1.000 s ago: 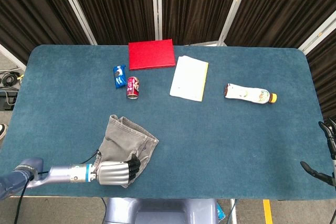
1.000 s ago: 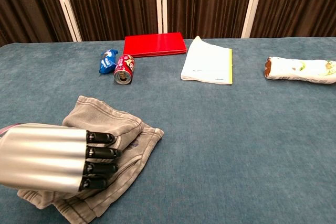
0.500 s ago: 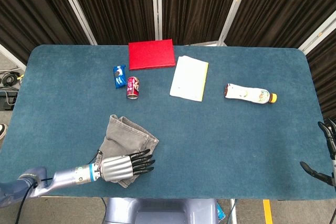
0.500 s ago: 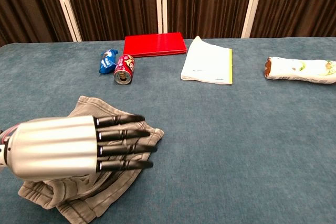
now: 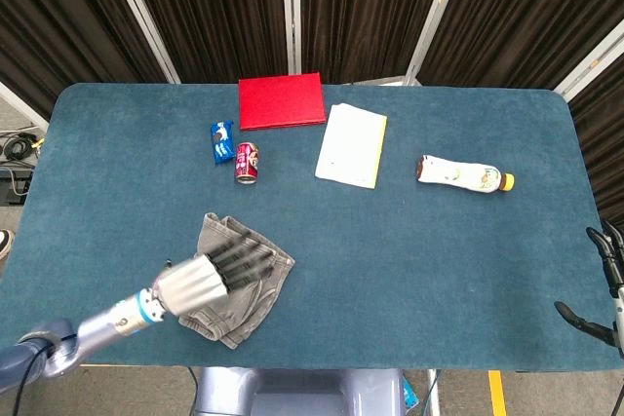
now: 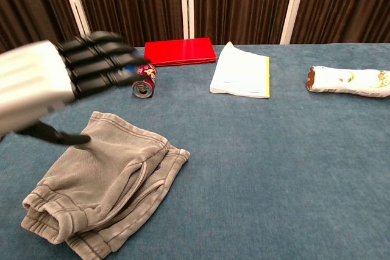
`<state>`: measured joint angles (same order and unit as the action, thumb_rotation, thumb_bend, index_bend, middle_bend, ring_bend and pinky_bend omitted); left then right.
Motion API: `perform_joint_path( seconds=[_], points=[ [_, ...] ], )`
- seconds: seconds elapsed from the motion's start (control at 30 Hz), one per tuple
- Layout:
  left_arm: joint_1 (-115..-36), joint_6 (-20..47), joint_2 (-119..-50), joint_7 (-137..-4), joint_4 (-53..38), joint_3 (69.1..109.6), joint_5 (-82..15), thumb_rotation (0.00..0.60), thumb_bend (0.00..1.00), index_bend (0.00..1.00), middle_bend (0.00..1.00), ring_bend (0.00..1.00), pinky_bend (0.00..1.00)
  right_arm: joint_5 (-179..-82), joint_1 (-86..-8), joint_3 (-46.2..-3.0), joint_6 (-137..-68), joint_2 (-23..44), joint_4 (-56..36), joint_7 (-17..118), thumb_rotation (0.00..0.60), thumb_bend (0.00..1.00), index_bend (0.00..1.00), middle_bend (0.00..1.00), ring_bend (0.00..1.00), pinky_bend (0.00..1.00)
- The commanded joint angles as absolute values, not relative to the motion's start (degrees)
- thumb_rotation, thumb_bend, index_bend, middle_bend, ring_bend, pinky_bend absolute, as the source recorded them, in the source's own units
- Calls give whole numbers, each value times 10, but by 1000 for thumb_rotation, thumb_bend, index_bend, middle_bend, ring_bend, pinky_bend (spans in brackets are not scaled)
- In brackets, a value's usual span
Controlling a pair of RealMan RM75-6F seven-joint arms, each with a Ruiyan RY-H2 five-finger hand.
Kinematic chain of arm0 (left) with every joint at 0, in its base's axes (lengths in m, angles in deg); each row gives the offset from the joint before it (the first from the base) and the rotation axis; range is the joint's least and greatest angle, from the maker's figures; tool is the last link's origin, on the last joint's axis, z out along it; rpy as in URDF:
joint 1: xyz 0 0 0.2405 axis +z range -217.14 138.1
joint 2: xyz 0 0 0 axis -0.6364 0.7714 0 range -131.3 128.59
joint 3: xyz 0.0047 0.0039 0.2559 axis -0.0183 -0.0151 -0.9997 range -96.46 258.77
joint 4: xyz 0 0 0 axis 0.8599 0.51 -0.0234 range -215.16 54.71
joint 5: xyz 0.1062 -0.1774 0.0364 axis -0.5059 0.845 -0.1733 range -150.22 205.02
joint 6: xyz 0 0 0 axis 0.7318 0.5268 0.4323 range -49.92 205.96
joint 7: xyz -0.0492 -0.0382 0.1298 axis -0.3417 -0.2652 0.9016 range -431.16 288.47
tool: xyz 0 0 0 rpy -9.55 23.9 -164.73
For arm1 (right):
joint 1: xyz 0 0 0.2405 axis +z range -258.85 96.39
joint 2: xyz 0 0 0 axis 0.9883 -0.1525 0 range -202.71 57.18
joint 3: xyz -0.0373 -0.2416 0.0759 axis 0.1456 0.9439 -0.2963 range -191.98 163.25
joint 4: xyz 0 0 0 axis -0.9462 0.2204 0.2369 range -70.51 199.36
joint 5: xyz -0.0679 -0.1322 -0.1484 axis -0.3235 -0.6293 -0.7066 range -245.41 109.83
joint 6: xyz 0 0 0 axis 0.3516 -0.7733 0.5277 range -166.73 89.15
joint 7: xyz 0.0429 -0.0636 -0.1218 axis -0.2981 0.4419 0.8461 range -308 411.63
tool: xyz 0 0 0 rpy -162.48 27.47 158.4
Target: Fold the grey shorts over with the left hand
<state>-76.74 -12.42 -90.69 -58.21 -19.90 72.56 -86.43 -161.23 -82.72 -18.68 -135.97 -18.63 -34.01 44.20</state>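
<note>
The grey shorts lie folded over on themselves near the front-left part of the blue tabletop, a rumpled double layer with the elastic waistband bunched at the near corner and a seam curving across the top layer. Their far edge is rounded and their right edge shows the two layers offset from each other.

Above them hangs the left hand, lifted clear of the cloth, its dark fingers stretched out and spread, the thumb pointing down towards the fabric; it holds nothing. It looks motion-blurred in both views.

Further back sit a small red can on its side and a blue snack packet just beside it, then a red book, a white booklet with a yellow edge, and a lying bottle off to the right. The right hand shows only at the table's right edge, open, with its thumb apart from the fingers.
</note>
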Motion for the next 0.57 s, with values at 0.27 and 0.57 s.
perform_joint_path(
  seconds=[0.27,0.57],
  points=[
    [-622,-117,-799,-665,-64,772,-637,600,0,0,0,0,0,-1616,-826,-185,-1357,-183,-342,452,600,0,0,0,0,0],
    [-533,-164,-739,-604,70,740,-631,600,0,0,0,0,0,-1615,-827,-187,-1361,-184,-341,447,600,0,0,0,0,0]
  ],
)
